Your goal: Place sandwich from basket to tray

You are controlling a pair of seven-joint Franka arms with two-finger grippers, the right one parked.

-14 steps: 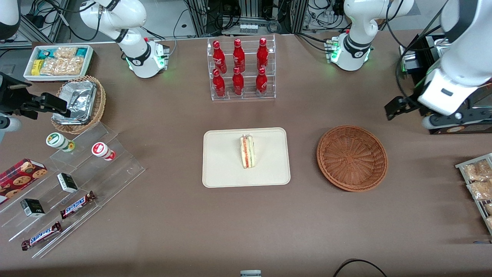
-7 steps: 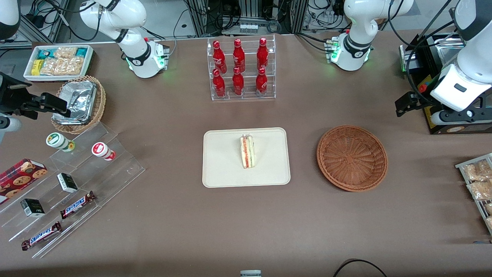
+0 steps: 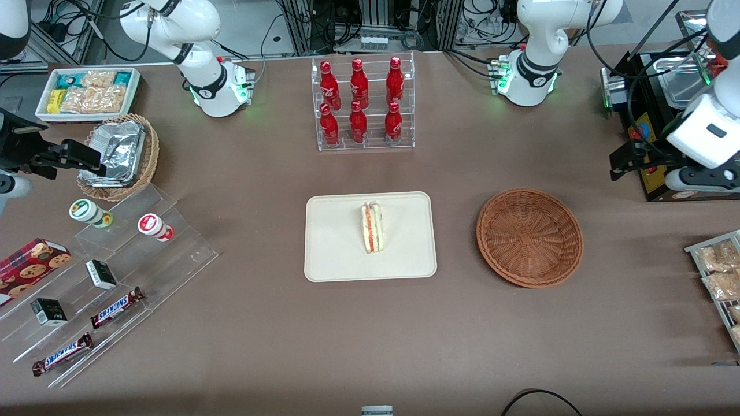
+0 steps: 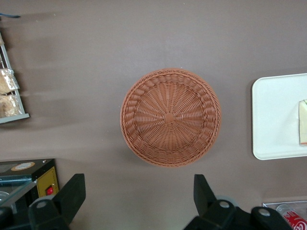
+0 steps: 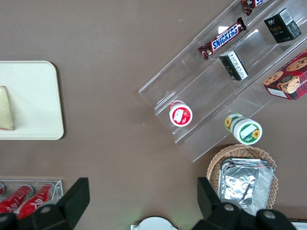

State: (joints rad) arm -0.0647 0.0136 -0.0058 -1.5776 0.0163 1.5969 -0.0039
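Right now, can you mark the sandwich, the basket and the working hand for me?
sandwich (image 3: 373, 227), front view, on its layered cut edge, lying on the tray.
basket (image 3: 529, 237), front view, on the woven centre of its floor.
hand (image 4: 139, 194), left wrist view, midway between its open fingertips, above the table.

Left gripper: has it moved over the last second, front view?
Yes. The gripper, fingers open, has pulled away from the basket toward the working arm's end of the table. The sandwich lies on the tray.
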